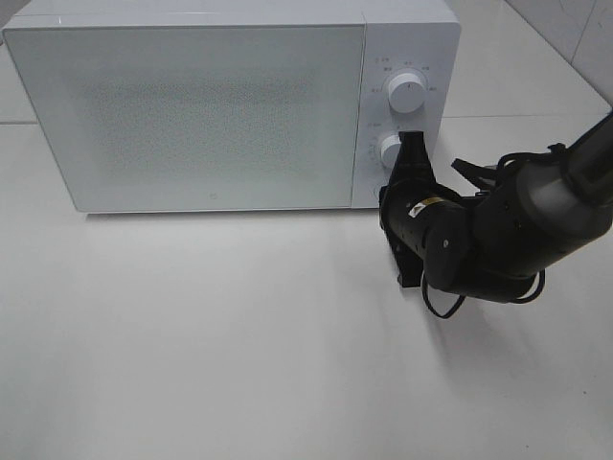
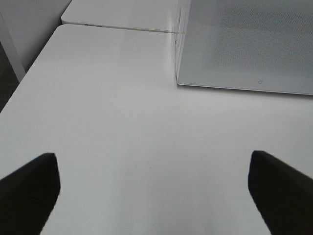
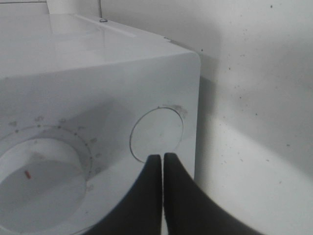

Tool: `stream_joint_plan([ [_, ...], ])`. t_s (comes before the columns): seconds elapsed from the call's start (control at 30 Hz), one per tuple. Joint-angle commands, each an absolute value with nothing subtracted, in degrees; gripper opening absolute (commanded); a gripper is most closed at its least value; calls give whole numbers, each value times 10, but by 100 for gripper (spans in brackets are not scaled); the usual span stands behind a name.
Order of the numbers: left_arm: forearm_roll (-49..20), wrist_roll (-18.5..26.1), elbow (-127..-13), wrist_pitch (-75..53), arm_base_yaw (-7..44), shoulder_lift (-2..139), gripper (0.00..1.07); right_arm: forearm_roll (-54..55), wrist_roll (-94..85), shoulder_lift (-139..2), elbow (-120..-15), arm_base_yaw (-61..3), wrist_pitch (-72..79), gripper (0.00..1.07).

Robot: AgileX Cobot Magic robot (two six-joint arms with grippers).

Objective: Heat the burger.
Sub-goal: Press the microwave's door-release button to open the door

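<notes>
The burger is out of view in all three views. The white microwave (image 1: 220,105) stands at the back of the table with its door (image 1: 192,115) closed. My right gripper (image 1: 413,144) is shut and empty, pointing at the control panel beside the lower knob (image 1: 389,150). In the right wrist view its closed fingertips (image 3: 162,157) sit at the rim of a round button (image 3: 156,134), next to a dial (image 3: 41,193). Whether they touch it I cannot tell. My left gripper (image 2: 154,196) is wide open over bare table, a little short of the microwave's front corner (image 2: 178,81).
The upper knob (image 1: 407,93) sits above the lower one on the panel. The white table (image 1: 192,335) stretches in front of the microwave. A second table surface (image 2: 117,12) adjoins behind, and the table's edge (image 2: 19,83) drops off beside the left arm.
</notes>
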State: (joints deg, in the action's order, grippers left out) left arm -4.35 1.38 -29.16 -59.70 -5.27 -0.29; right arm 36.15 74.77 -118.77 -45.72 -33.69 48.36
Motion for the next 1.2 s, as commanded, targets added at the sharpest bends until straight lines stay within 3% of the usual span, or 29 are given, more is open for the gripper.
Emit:
stream_joint_plan([
  [0.03, -46, 13, -289, -593, -53, -14, 100, 363, 747, -1194, -468, -332, 480, 0],
  [1.2, -46, 13, -289, -593, -53, -14, 100, 341, 750, -1210, -516, -305, 495, 0],
])
